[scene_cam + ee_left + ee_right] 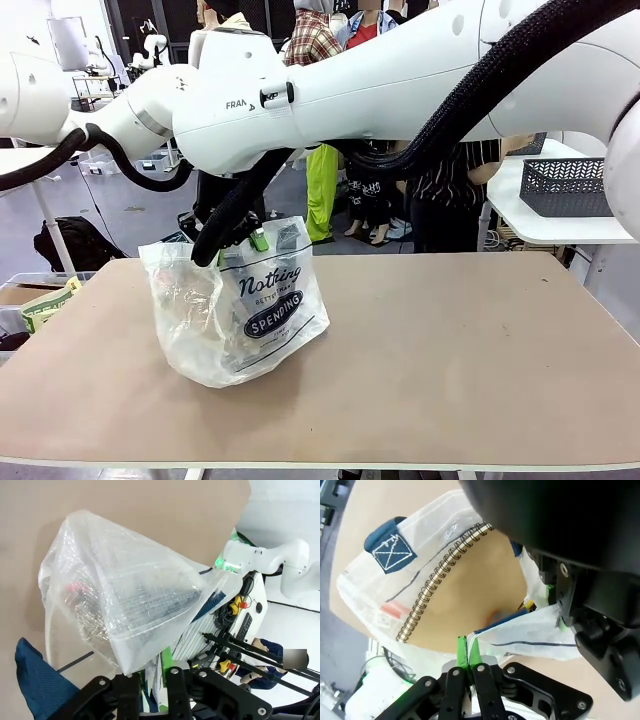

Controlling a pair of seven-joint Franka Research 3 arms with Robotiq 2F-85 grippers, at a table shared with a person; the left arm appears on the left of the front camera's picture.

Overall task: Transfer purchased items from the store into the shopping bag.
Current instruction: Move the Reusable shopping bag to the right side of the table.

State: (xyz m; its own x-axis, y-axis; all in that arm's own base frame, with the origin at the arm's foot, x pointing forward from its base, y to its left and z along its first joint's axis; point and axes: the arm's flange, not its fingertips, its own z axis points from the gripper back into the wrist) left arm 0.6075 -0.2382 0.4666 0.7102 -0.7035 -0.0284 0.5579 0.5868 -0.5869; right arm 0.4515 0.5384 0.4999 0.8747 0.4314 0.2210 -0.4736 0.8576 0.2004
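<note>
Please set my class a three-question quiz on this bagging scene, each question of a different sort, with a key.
1. True or false: the bag hangs in the air, clear of the table.
2. Multiple choice: what does the right gripper pinch? A the bag's rim; B the notebook's binding; C nothing.
3. Short answer: what binds the tan notebook inside the bag?

Key
1. False: it rests on the table.
2. A.
3. A wire spiral.

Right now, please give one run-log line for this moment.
shopping bag: upright on table | right fingers: shut on bag rim | spiral notebook: inside bag
</note>
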